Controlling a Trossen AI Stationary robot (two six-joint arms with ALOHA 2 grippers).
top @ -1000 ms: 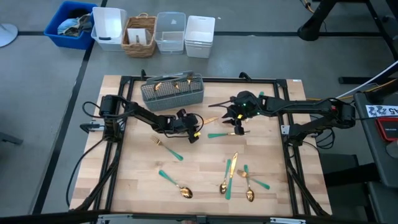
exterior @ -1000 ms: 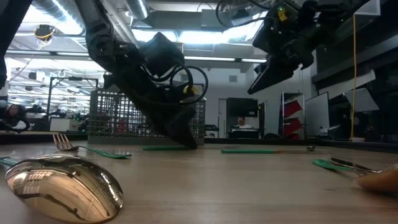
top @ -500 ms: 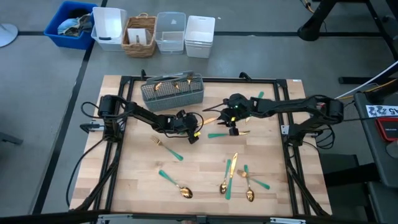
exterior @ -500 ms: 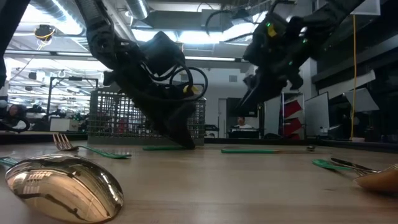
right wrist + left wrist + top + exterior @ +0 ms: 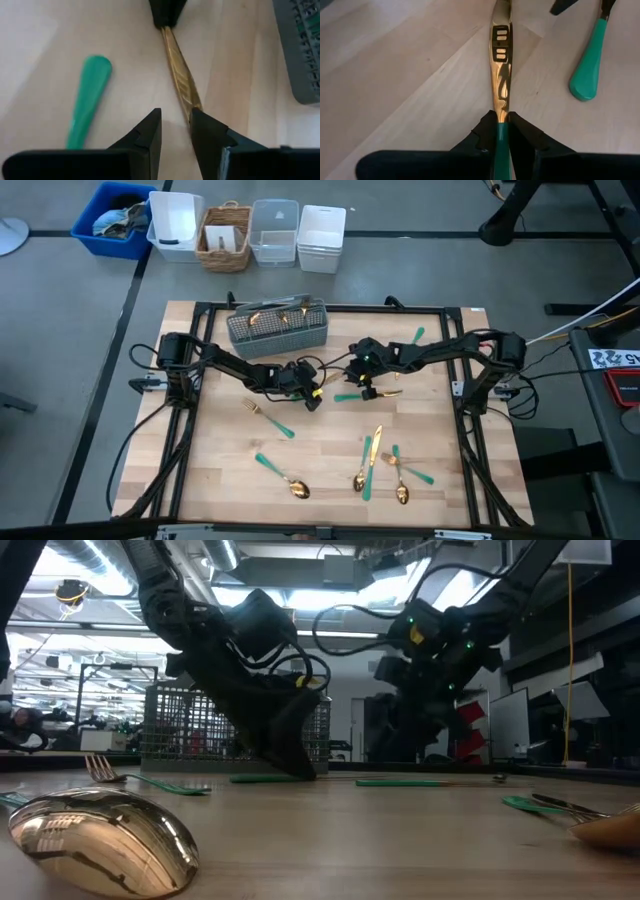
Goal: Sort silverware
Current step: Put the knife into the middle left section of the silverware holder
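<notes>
The table (image 5: pixel 220 470) is pale blond wood with a faint plank grain, framed by black rails, and both arms are black, the left gripper (image 5: pixel 501 131) and right gripper (image 5: pixel 174 134) having matte black fingers. The knife (image 5: pixel 501 60) shows a shiny gold blade with two small dark reflections and a teal-green handle, as do the fork (image 5: pixel 268 418) and spoon (image 5: pixel 283 475). The caddy (image 5: pixel 278 328) is grey mesh; beyond it stand a blue bin (image 5: pixel 112 222), a tan basket (image 5: pixel 225 238) and white tubs (image 5: pixel 321 238).

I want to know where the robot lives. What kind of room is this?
Probably a robot lab or workshop. A wooden table stands on a grey floor with storage bins beside it, and the low view shows long ceiling lights and a person sitting far behind.
</notes>
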